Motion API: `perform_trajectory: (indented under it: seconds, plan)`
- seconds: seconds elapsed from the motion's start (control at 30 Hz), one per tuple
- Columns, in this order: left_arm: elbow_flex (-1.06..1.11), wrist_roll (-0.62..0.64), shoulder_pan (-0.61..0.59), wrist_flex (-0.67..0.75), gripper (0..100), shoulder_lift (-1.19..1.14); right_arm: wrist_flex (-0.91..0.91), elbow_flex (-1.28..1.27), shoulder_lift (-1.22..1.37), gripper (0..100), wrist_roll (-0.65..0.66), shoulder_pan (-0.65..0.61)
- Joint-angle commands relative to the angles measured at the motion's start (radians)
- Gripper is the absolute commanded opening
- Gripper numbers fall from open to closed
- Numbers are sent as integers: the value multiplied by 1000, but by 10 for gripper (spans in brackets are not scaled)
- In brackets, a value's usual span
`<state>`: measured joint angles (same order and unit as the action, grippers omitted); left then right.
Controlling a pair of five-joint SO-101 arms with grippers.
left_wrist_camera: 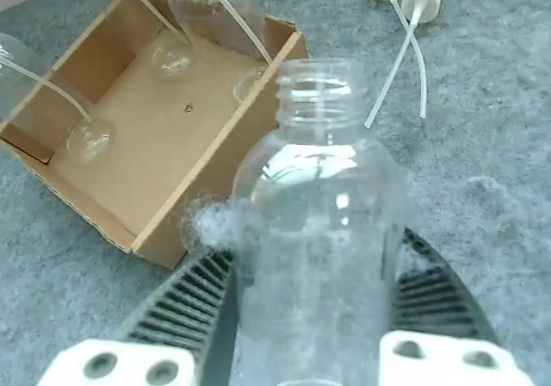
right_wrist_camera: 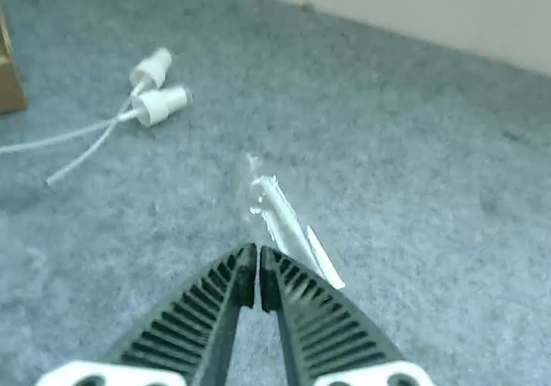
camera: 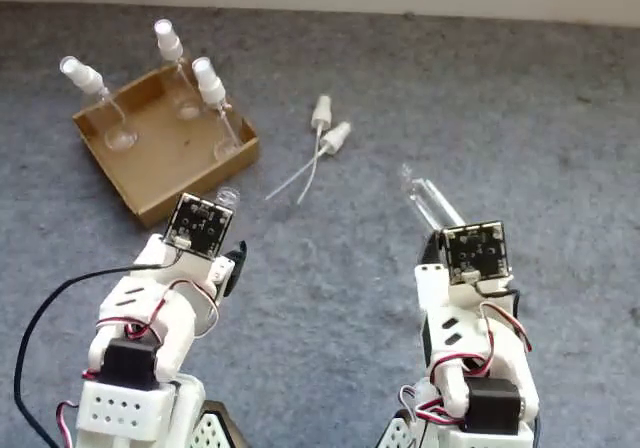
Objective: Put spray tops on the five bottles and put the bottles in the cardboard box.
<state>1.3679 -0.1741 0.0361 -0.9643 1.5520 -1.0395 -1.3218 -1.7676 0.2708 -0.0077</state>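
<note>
Left wrist view: the left end effector (left_wrist_camera: 314,261) is clamped around the body of an uncapped clear bottle (left_wrist_camera: 320,171), just beside the cardboard box (left_wrist_camera: 219,158), where three topped bottles (camera: 213,88) stand. The right end effector (right_wrist_camera: 258,274) has its jaws together on nothing, and a second bare bottle (right_wrist_camera: 277,209) lies on the carpet (right_wrist_camera: 448,145) at its tips. Both bottles look light, thin-walled and slick, so a mid-body hold seems best. Two loose spray tops (camera: 328,128) lie nearby, their tubes thin and bendy.

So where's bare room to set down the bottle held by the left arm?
Inside the cardboard box, the floor toward its near corner is bare; three capped bottles crowd the far side. Carpet right of the two loose spray tops is also free.
</note>
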Motion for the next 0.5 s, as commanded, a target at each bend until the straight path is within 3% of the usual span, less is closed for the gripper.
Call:
perform_trajectory:
  seconds: [0.0, 0.2, 0.47]
  plan:
    - [36, 18, -45, 23, 88, 131, -5, 217, 242, 17, -23, -44]
    - [97, 83, -71, 18, 89, 288, -5, 401, 572, 17, -40, -134]
    - [111, 83, -74, 20, 91, 274, -5, 638, 938, 22, -325, -217]
